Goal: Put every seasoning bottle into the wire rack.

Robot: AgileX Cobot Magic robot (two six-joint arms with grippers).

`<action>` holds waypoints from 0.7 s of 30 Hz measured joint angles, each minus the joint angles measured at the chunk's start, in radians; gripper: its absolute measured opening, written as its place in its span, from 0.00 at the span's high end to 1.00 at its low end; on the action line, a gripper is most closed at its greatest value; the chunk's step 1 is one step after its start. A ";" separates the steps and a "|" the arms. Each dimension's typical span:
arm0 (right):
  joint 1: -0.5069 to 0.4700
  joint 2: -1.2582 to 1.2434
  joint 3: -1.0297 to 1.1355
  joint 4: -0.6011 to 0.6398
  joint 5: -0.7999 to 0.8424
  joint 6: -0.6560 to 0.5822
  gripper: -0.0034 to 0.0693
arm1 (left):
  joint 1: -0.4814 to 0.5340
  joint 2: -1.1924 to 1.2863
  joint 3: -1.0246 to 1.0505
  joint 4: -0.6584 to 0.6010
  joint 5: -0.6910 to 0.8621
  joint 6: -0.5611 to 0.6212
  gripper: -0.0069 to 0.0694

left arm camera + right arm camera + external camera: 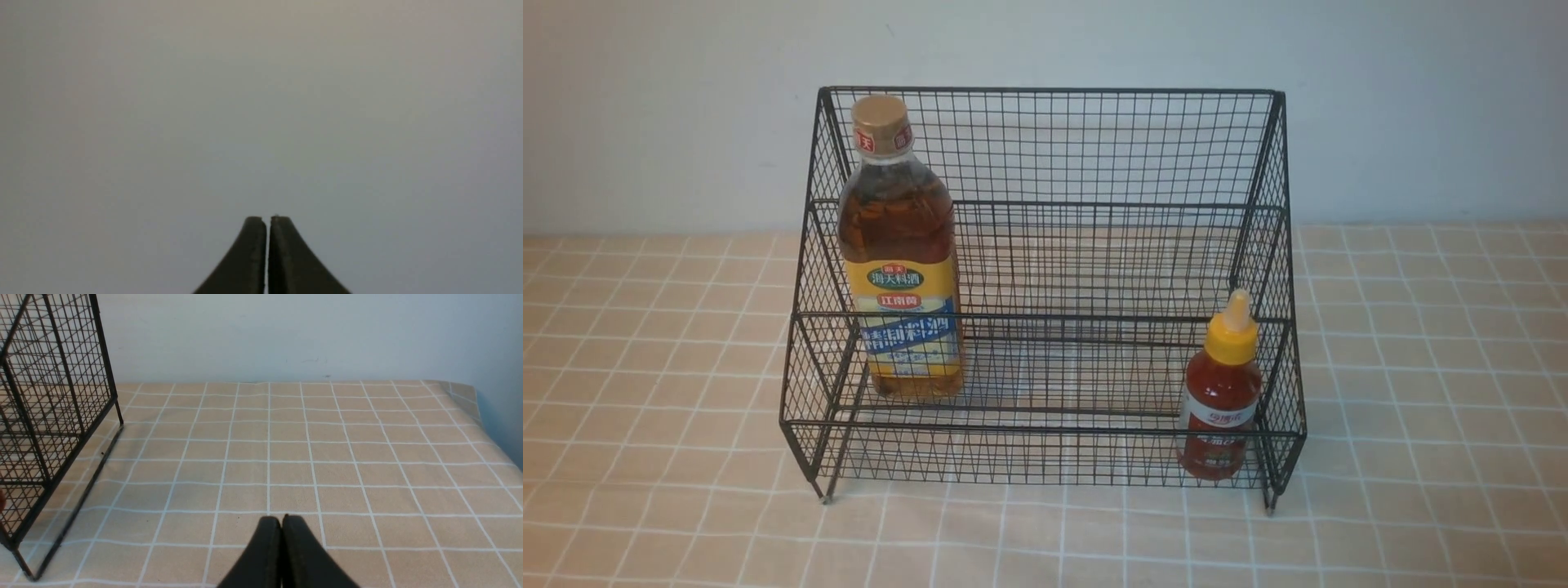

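The wire rack (1094,147) is sitting in the middle of a checked tablecloth (1421,408), its tall back towards a plain pale wall (686,98) and its open front facing the robot. The tall bottle (900,261) is standing upright at the rack's left end, gold cap pointing straight up and label facing forward; it seems to be resting on the middle step, though the mesh is making that hard to read. The small red bottle (1219,400) is standing upright on the lower front step at the right end, just beside the side mesh, its yellow nozzle pointing up. Between the two bottles the shelves are lying bare, and cloth is stretching open on both sides of the rack.

The left gripper (267,220) is showing its jaws pressed together, holding nothing, against a blank grey background. The right gripper (282,520) is likewise closed and empty, hanging over open cloth to the right of the rack's side.
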 joint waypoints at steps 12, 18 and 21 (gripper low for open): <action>0.000 0.000 0.000 0.000 0.000 0.000 0.97 | 0.000 -0.047 0.000 0.000 0.029 -0.382 0.92; 0.000 0.000 0.000 0.000 0.000 0.000 0.97 | 0.000 -0.047 0.000 0.000 0.049 -0.625 0.92; 0.000 0.000 0.000 0.000 0.000 0.000 0.97 | 0.000 -0.046 0.003 0.131 0.101 -0.644 0.92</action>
